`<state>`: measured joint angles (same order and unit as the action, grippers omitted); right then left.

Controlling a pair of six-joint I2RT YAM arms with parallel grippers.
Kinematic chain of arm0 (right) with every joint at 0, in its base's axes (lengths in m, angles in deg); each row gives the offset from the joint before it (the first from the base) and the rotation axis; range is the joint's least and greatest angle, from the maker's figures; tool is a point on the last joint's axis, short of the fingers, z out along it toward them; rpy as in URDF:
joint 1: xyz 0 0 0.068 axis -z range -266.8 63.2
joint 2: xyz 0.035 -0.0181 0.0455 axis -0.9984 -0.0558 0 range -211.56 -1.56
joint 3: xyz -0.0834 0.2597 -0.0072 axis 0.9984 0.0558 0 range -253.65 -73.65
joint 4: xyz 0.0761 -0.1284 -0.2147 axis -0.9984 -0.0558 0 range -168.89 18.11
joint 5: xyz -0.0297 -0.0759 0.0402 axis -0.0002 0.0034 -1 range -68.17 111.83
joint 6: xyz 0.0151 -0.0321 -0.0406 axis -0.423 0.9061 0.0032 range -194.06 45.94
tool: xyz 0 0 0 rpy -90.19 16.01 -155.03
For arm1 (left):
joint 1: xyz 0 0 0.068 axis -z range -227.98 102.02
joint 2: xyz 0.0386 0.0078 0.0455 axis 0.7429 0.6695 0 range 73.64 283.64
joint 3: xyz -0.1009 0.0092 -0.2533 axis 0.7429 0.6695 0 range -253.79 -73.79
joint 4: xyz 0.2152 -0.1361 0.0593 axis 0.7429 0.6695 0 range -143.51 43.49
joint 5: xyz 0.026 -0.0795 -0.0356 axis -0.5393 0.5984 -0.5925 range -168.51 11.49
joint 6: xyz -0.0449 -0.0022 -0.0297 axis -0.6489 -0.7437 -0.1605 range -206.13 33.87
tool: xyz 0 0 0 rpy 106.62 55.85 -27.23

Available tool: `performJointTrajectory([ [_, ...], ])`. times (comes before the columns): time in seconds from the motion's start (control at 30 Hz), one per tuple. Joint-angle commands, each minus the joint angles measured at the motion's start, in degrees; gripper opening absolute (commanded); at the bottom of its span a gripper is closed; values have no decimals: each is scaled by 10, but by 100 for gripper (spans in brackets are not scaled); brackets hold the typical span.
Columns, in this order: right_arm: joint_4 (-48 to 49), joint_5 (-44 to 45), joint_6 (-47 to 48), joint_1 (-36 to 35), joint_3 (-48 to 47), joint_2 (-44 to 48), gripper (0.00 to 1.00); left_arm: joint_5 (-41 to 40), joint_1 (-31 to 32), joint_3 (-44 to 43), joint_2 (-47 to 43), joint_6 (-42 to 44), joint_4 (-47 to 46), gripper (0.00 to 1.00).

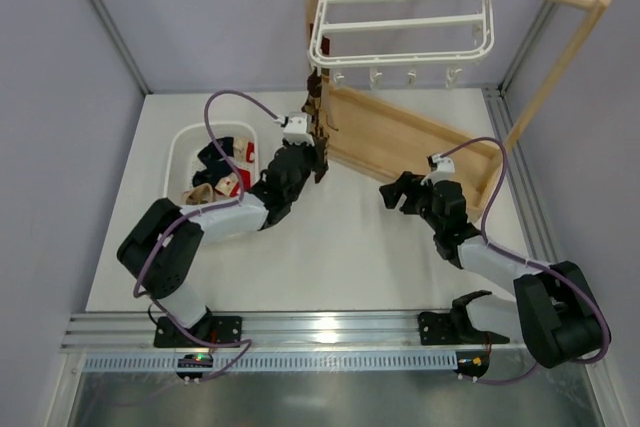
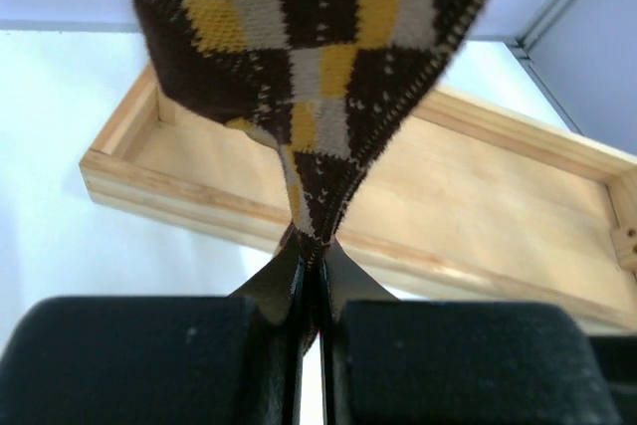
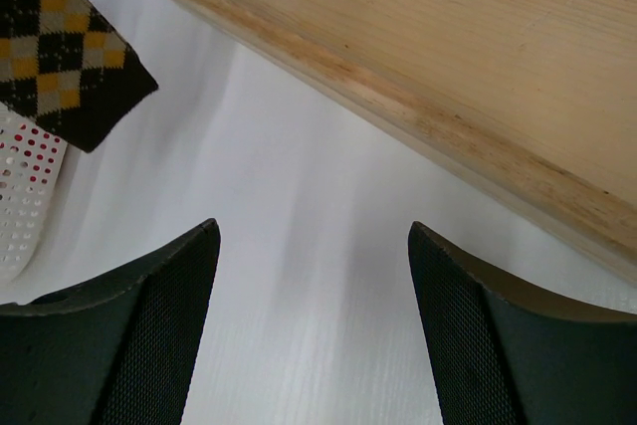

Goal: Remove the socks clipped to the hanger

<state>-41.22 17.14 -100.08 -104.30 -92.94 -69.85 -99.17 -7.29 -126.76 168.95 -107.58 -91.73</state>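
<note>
Left gripper [image 2: 311, 251] clamped on argyle sock [image 2: 318, 47] beneath hanger's [image 1: 400, 23] near-left corner; right gripper [image 3: 314, 231] jaws apart above table [image 1: 350, 247].

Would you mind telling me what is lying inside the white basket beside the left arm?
The basket holds a dark navy sock and cream socks with red. The left arm hides its near corner.

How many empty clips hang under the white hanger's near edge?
4, in a row under the near rim of the hanger: left clip, second clip, third clip, right clip. More may be hidden.
</note>
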Motion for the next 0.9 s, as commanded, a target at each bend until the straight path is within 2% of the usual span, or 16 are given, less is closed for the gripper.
performJointTrajectory([
  [0.0,-1,-14,18,2,-4,32,77,-33,19,22,-56,31,-4,0],
  [0.2,-13,-42,5,-2,-2,76,77,-41,37,58,-120,25,32,0],
  [0.27,-24,-26,4,-12,-5,111,77,-38,44,73,-145,23,41,0],
  [0.33,-72,13,17,-51,-22,155,77,-38,61,80,-158,26,52,0],
  [0.37,-98,84,39,-95,-35,169,77,-51,78,80,-167,39,56,0],
  [0.4,-143,121,49,-116,-61,191,77,-60,87,78,-172,41,60,0],
  [0.47,-173,170,71,-149,-86,207,77,-63,98,74,-176,42,65,0],
  [0.57,-224,185,87,-180,-142,228,77,-60,113,61,-180,40,91,0],
  [0.7,-267,221,138,-213,-222,220,77,-63,142,52,-190,60,133,0],
  [0.87,-299,236,179,-252,-338,158,77,-61,161,80,-209,55,125,0],
])
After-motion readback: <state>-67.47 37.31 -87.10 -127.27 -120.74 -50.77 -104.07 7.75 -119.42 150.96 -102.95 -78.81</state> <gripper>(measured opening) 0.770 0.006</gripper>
